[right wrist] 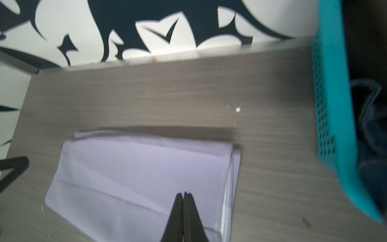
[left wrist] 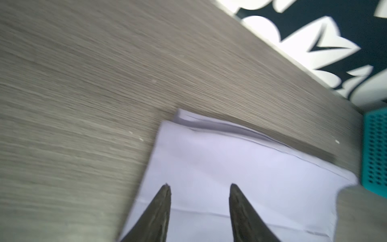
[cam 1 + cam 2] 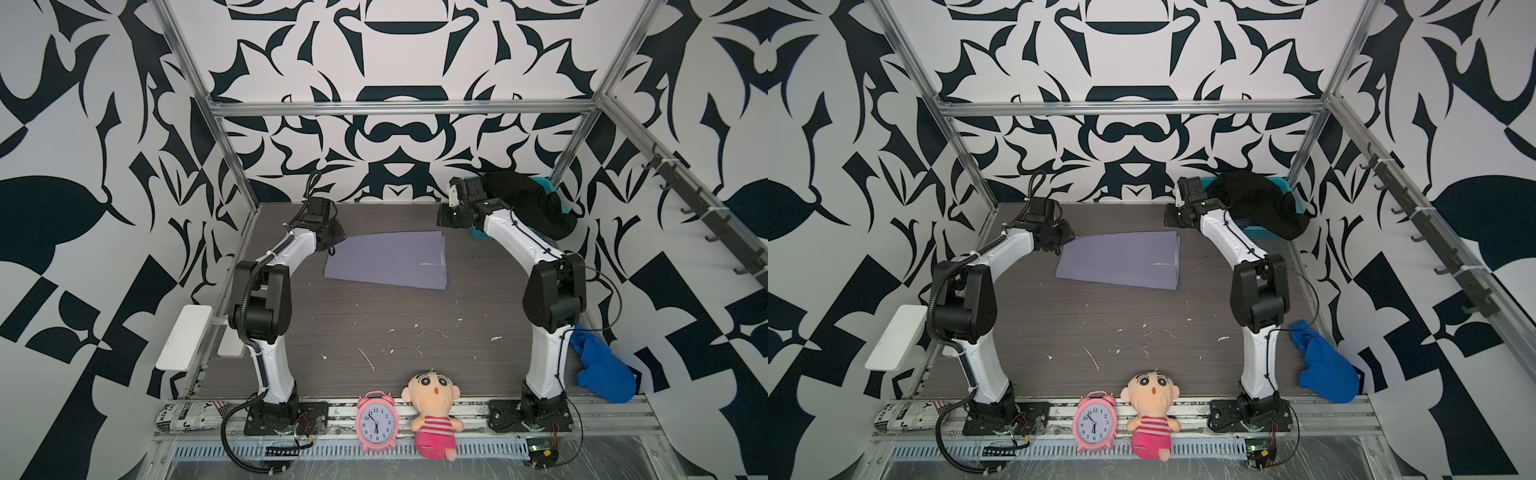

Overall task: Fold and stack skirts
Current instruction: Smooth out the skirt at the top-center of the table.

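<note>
The lavender skirt [image 3: 388, 259] [image 3: 1121, 259] lies folded flat at the back middle of the table. My left gripper [image 3: 340, 237] [image 3: 1068, 239] is at its left end. The left wrist view shows that gripper [image 2: 200, 185] open over the lavender cloth [image 2: 240, 178], with nothing between the fingers. My right gripper [image 1: 184, 193] is shut and empty, raised above the skirt's right part [image 1: 146, 178]. The black skirt [image 3: 528, 203] [image 3: 1258, 199] is heaped over the teal basket [image 3: 482, 235] [image 3: 1262, 233]. The denim skirt [image 1: 372, 125] lies inside that basket [image 1: 333, 104].
A bright blue cloth [image 3: 602, 370] lies by the right arm's base. A pink clock [image 3: 376, 419], a doll [image 3: 434, 411] and a newspaper roll [image 3: 187, 415] sit along the front rail. A white block [image 3: 183, 336] hangs off the left side.
</note>
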Motion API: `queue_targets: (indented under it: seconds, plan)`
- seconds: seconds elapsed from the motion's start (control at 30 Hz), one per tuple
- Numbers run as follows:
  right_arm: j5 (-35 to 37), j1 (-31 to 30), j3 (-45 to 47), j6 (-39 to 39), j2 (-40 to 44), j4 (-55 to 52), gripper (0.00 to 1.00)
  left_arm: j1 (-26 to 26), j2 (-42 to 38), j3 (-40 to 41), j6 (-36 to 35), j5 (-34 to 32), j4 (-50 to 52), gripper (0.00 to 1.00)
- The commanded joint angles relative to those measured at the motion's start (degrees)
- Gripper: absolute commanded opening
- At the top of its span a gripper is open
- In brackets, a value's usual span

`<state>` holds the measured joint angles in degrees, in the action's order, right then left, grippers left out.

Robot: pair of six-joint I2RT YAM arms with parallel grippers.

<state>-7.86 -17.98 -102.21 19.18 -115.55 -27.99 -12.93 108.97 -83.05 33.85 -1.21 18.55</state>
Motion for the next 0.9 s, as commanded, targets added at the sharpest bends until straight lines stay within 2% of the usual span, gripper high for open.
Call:
queue_targets:
  seconds: [0.0,0.13,0.33,0.53,0.67,0.87]
  plan:
    - [2.2,-1.8,2.7,-1.8,-1.6,-0.1,0.07,-2.1,1.0,2.9,1.0,0.2,0.2,0.48]
    - [1.6,-3.7,3.0,-2.8,-3.1,-0.5,0.07,-2.1,2.3,5.2,2.5,0.3,-1.1,0.48]
    - [-2.8,-6.4,3.4,-2.7,-3.7,-1.6,0.07,-2.1,3.5,9.3,4.7,1.4,-5.1,0.47]
    - [-12.7,-6.9,13.5,2.2,-0.7,7.4,0.07,-2.1,3.9,13.9,5.9,1.5,-8.1,0.47]
    - [-14.1,-6.9,19.3,2.0,-0.9,10.9,0.07,-2.1,5.1,14.9,6.0,1.4,-8.7,0.47]
    - [-13.5,-6.9,23.2,1.4,1.0,11.8,0.07,-2.1,4.1,16.4,6.7,1.7,-9.7,0.47]
